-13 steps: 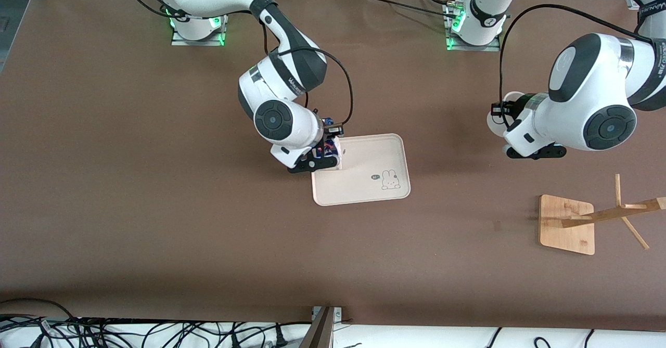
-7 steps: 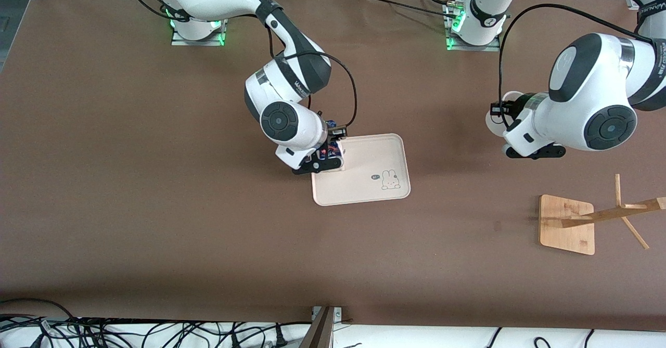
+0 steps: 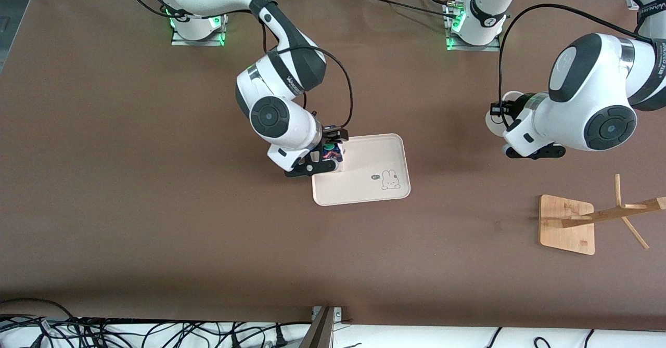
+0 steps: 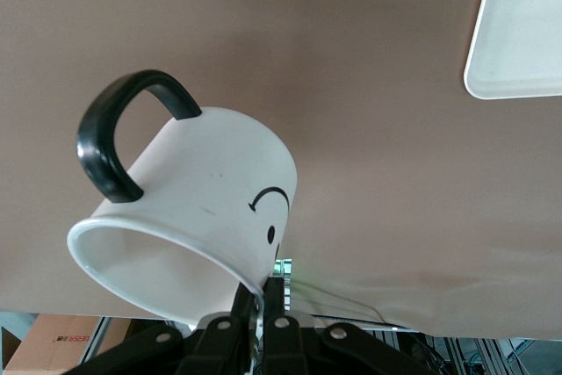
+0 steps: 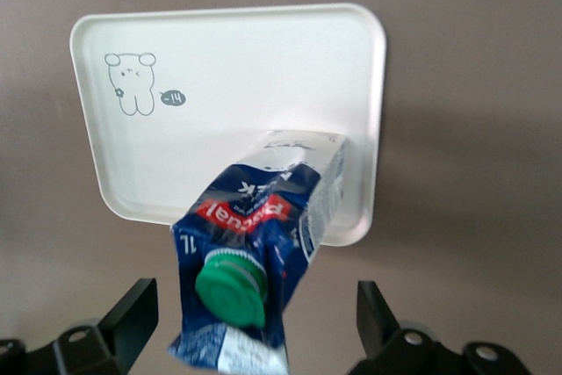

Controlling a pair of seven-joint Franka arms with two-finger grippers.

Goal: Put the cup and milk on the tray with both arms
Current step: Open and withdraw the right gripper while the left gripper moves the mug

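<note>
The milk (image 3: 331,152) stands on the cream tray (image 3: 374,155), in the tray's corner toward the right arm's end and farther from the front camera. In the right wrist view the milk (image 5: 263,217), green cap up, leans a little on the tray (image 5: 228,85). My right gripper (image 3: 325,160) hangs over it, open, fingers wide of the carton on both sides and not touching (image 5: 253,298). My left gripper (image 4: 261,300) is shut on the rim of the white smiley cup (image 4: 211,191) and holds it tilted in the air over bare table toward the left arm's end (image 3: 503,113).
A bamboo stand (image 3: 567,223) with slanted pegs sits near the left arm's end, nearer the front camera than the left gripper. A corner of the tray (image 4: 518,41) shows in the left wrist view. Cables run along the table's front edge.
The right hand shifted slightly over the tray's corner and back toward the right arm's end; the milk's green cap now shows beside it. The left arm with the cup has not moved.
</note>
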